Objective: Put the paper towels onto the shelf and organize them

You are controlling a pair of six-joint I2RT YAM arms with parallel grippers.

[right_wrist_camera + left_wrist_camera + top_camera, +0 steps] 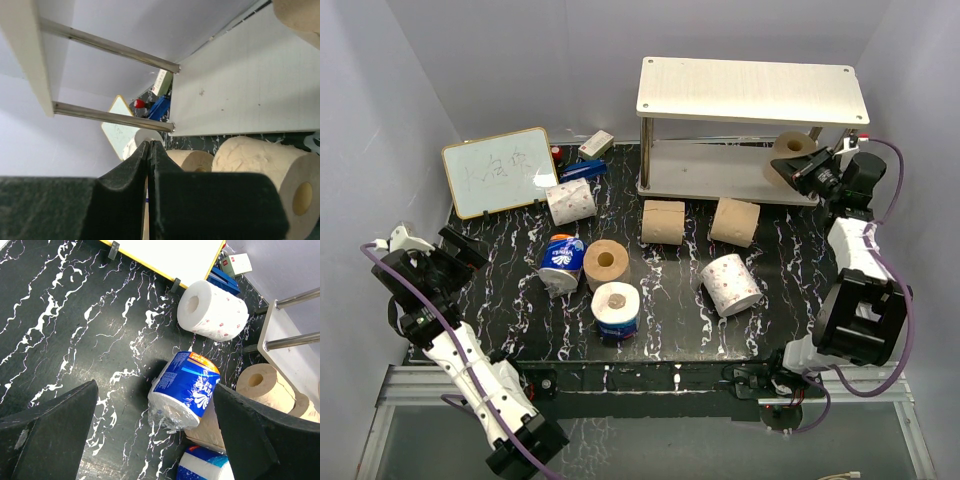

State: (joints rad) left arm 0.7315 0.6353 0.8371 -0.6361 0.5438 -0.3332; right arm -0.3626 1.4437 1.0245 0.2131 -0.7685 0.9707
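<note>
- The left hand [155, 386] is seen released, its fingers [55, 425] spread wide above the tabletop [500, 290] at the left side
- The blue roll [562, 258] is seen lying on its side beyond those fingers, not touched by them
- The right hand [150, 145] is clenched on nothing, its fingertips pressed together; it is held at the right end of the shelf [750, 90], level with the lower board [240, 90]
- One tan roll [788, 152] is placed on the lower board at its right end, right against the right hand in the top view; whether they touch cannot be told
- The top board is bare
- Two lying rolls, a left one [663, 222] and a right one [734, 221], both tan, are laid on the tabletop just in front of the shelf
- An upright tan roll [605, 262] is stood just beside the blue roll
- A near roll [616, 310], white with a blue wrapper, is stood upright just in front of the upright tan roll
- A white roll [731, 284] is laid on its side right of centre
- A spotted roll [570, 200] is laid near the whiteboard [500, 170], which is propped at the back left
</note>
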